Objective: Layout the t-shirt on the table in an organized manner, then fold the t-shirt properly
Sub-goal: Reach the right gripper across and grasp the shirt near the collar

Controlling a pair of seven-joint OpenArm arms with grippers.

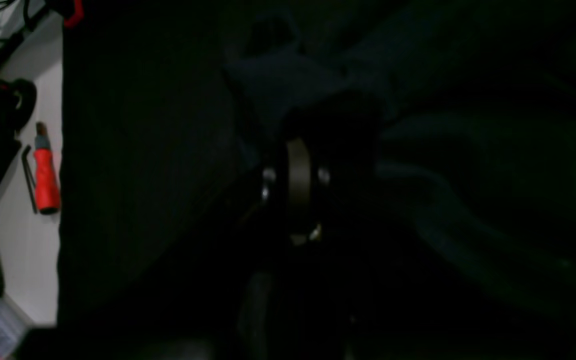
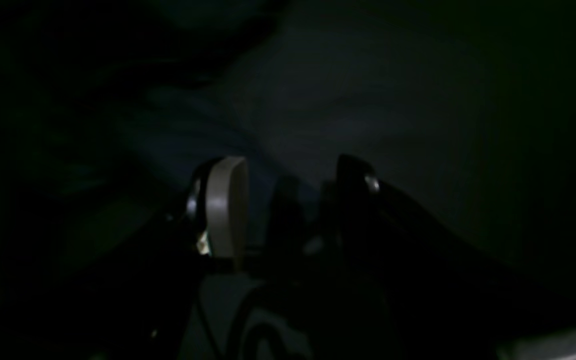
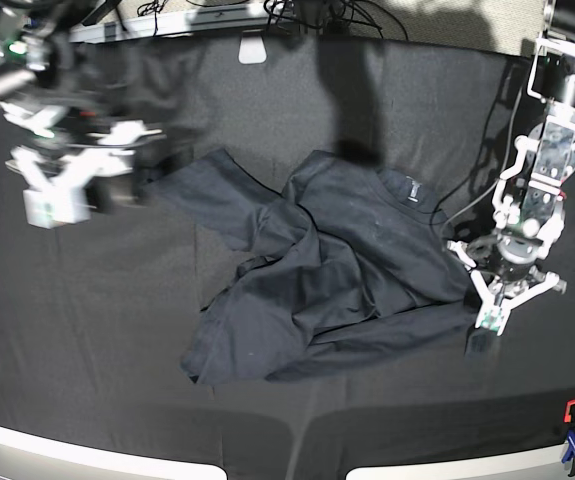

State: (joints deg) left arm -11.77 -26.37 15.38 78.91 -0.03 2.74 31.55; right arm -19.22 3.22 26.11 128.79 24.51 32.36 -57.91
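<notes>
Base view: the t-shirt (image 3: 327, 270) lies crumpled at the centre of the table (image 3: 87, 370), which is draped in black cloth. Its long axis runs diagonally, from the collar at upper right of centre to the hem at lower left. One sleeve reaches toward the upper left; the body is folded and wrinkled over itself. A clear plastic container appears at the lower left corner of the left wrist view.

The left gripper (image 3: 489, 318), at the right of the frame, points down at the shirt's right edge with its fingers pressed together; whether cloth lies between them cannot be told. The right gripper (image 3: 65, 190), blurred at upper left, is raised clear of the shirt, fingers spread, holding nothing.

Left wrist view: a red-handled tool (image 1: 45, 172) lies on a pale surface at the left edge.
</notes>
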